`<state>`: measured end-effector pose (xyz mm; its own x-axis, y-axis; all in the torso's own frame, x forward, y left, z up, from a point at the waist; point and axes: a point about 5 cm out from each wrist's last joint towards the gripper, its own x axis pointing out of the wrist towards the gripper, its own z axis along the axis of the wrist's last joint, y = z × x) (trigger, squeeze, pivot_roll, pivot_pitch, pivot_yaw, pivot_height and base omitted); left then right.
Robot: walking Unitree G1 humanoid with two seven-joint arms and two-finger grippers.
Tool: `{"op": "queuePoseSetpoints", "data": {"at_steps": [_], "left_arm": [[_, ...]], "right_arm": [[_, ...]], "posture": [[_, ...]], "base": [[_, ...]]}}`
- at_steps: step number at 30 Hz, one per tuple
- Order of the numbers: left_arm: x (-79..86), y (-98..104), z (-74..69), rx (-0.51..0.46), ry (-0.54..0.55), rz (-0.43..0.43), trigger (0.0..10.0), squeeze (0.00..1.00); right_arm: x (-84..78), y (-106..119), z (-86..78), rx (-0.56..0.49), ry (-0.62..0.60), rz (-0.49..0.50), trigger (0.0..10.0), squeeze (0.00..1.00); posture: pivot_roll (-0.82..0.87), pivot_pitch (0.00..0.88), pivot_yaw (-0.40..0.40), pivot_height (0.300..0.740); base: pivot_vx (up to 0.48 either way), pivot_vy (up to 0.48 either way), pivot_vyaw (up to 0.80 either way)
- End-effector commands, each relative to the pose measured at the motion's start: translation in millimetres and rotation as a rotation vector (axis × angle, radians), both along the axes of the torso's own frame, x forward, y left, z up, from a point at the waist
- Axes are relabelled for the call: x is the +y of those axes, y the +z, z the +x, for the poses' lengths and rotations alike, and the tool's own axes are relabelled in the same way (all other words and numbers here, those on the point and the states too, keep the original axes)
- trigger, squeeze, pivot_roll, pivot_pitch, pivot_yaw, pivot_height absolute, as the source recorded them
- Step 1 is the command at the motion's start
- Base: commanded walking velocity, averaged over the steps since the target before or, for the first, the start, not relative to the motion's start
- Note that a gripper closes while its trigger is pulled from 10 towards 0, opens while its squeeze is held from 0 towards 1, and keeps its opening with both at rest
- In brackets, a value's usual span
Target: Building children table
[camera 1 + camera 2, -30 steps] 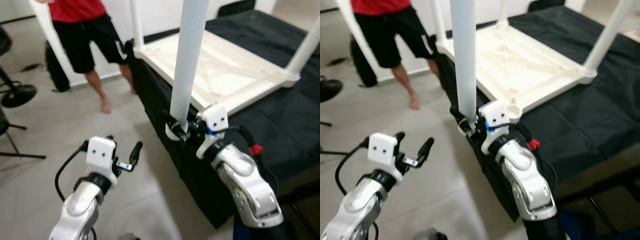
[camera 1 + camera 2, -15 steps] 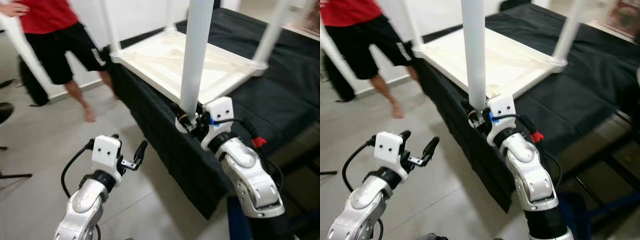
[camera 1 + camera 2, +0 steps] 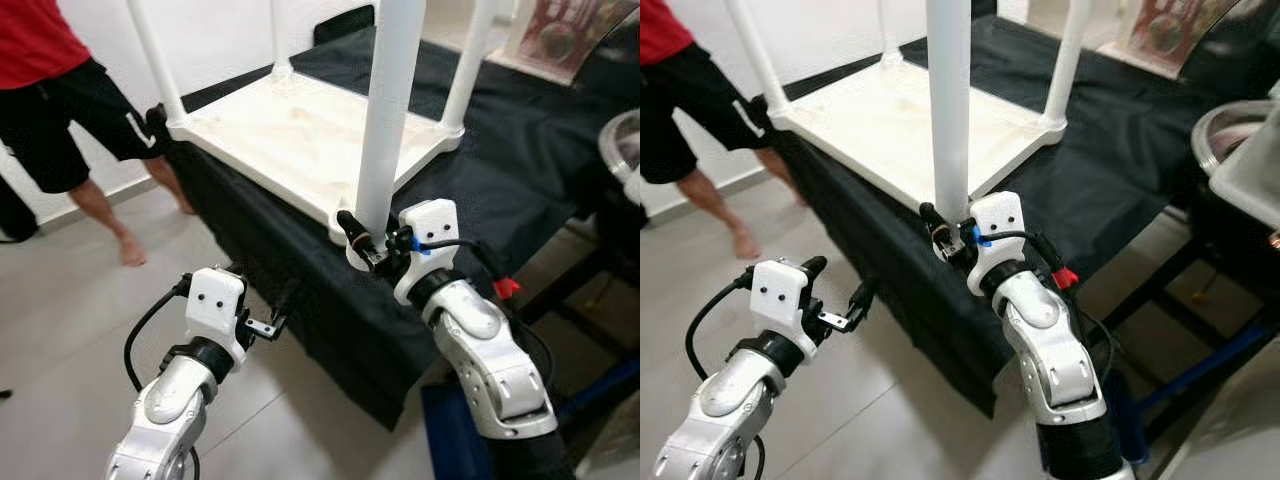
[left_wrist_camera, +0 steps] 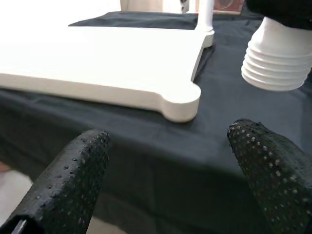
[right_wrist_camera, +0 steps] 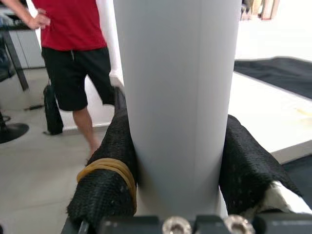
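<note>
Right hand [image 3: 365,252], mid-frame, grips a white table leg [image 3: 388,120] upright by the near corner of the upturned white tabletop [image 3: 290,140] on the black-draped counter [image 3: 530,170]. Left hand [image 3: 268,318], lower left, hangs with fingers spread wide. Person [image 3: 60,90] stands upper left.

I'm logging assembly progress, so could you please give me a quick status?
Right gripper shut on white table leg, upright above the upturned tabletop corner. Left gripper open, low beside the black cloth. Person standing nearby.
</note>
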<state>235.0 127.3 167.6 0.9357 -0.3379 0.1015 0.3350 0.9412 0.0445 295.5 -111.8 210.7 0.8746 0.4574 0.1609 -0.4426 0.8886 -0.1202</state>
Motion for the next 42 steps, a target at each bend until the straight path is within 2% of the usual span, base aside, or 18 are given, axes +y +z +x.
{"op": "queuePoseSetpoints", "data": {"at_steps": [1,5,6,13,17,20,27,28,32,35,36,38,42], "left_arm": [[-2.2,0,0.1,-0.003,-0.017,-0.007,10.0,0.0],[-4.1,0,0.1,-0.004,-0.024,-0.012,10.0,0.0],[-5.1,0,0.3,0.005,-0.026,-0.024,10.0,0.0],[-8.8,-3,-0.8,0.009,-0.038,0.025,10.0,0.0],[-12.0,-6,-5.5,0.029,-0.073,-0.007,10.0,0.0],[-14.0,-7,-6.6,0.034,-0.071,0.016,10.0,0.0],[2.1,-13,-2.3,0.055,0.061,0.069,10.0,0.0],[9.8,-16,-2.4,0.067,0.11,0.09,10.0,0.0],[17.9,-22,-5.4,0.096,0.145,0.113,10.0,0.0],[9.0,-29,-16.5,0.151,0.048,0.068,10.0,0.0],[9.0,-29,-16.5,0.151,0.048,0.068,10.0,0.0],[-1.5,-34,-28.3,0.183,-0.061,0.075,10.0,0.0],[-3.2,-32,-33.3,0.166,-0.087,0.083,10.0,0.0]], "right_arm": [[0.6,2,0.4,0.0,0.008,0.015,10.0,0.0],[2.1,2,-3.7,-0.01,0.062,0.003,10.0,0.0],[2.9,2,-5.3,0.0,0.082,0.044,10.0,0.0],[2.0,3,-5.4,0.014,0.094,0.038,10.0,0.0],[0.8,5,-6.4,0.011,0.107,0.036,10.0,0.0],[0.6,5,-7.6,0.019,0.136,0.027,10.0,0.0],[5.9,3,-10.9,0.04,0.195,0.015,10.0,0.0],[6.7,0,-10.4,0.046,0.189,0.001,10.0,0.0],[10.3,-5,-8.3,0.063,0.178,0.004,10.0,0.0],[17.5,-10,-1.7,0.07,0.17,0.014,10.0,0.0],[17.5,-10,-1.7,0.07,0.17,0.014,10.0,0.0],[25.1,-8,4.0,0.051,0.195,0.026,10.0,0.0],[29.3,-6,6.7,0.033,0.222,0.021,10.0,0.0]], "posture": [[-0.03,0.134,0.008,0.74],[-0.03,0.135,0.01,0.74],[-0.03,0.136,0.008,0.74],[-0.04,0.138,0.01,0.74],[-0.04,0.142,0.009,0.74],[-0.04,0.142,0.006,0.74],[-0.03,0.145,0.004,0.74],[-0.03,0.146,0.004,0.74],[-0.03,0.15,0.005,0.74],[-0.03,0.16,0.004,0.74],[-0.03,0.16,0.004,0.74],[-0.03,0.169,0.004,0.74],[-0.02,0.179,-0.001,0.74]], "base": [[0.352,0.0,0.0],[0.349,0.0,0.39],[0.0,0.0,0.0],[0.0,0.0,0.0],[0.0,0.0,0.0],[0.0,-0.31,0.0],[0.0,0.0,0.0],[0.0,0.0,0.0],[0.0,0.0,0.0],[0.0,0.0,0.0],[0.0,0.0,0.0],[0.0,0.0,0.0],[0.0,0.0,0.0]]}}
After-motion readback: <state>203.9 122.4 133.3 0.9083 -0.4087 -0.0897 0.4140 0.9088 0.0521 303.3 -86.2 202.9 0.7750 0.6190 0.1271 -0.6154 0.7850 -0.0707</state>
